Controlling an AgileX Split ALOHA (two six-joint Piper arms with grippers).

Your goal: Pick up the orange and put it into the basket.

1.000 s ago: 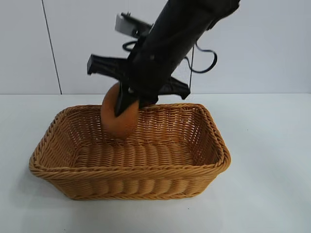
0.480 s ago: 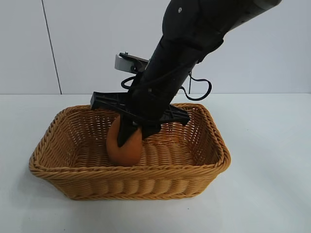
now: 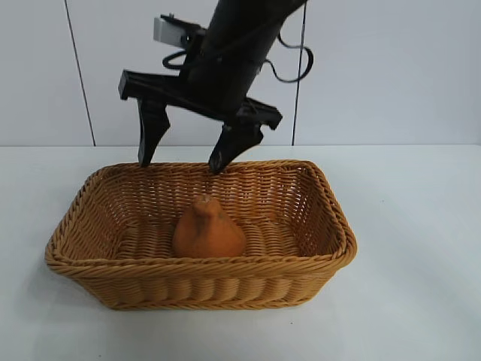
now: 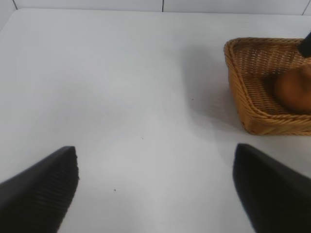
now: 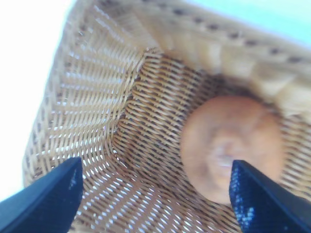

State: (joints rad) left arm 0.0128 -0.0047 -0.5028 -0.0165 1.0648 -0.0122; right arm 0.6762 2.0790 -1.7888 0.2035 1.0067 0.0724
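The orange (image 3: 208,229) rests upright on the floor of the wicker basket (image 3: 203,287), about at its middle, knobby neck up. My right gripper (image 3: 180,165) hangs open and empty above the basket's back rim, clear of the fruit. In the right wrist view the orange (image 5: 228,145) lies below on the basket's weave (image 5: 87,97), near one finger of that gripper (image 5: 154,194). My left gripper (image 4: 155,187) is open and empty over bare table, away from the basket (image 4: 243,92); the orange (image 4: 294,87) shows inside it.
The basket stands on a white table (image 3: 421,248) before a white panelled wall (image 3: 391,68). A cable (image 3: 297,60) loops off the right arm. The left arm is outside the exterior view.
My right gripper lowered the orange into the basket, opened and let it go, then rose above the back rim. The orange now stands on the basket floor.
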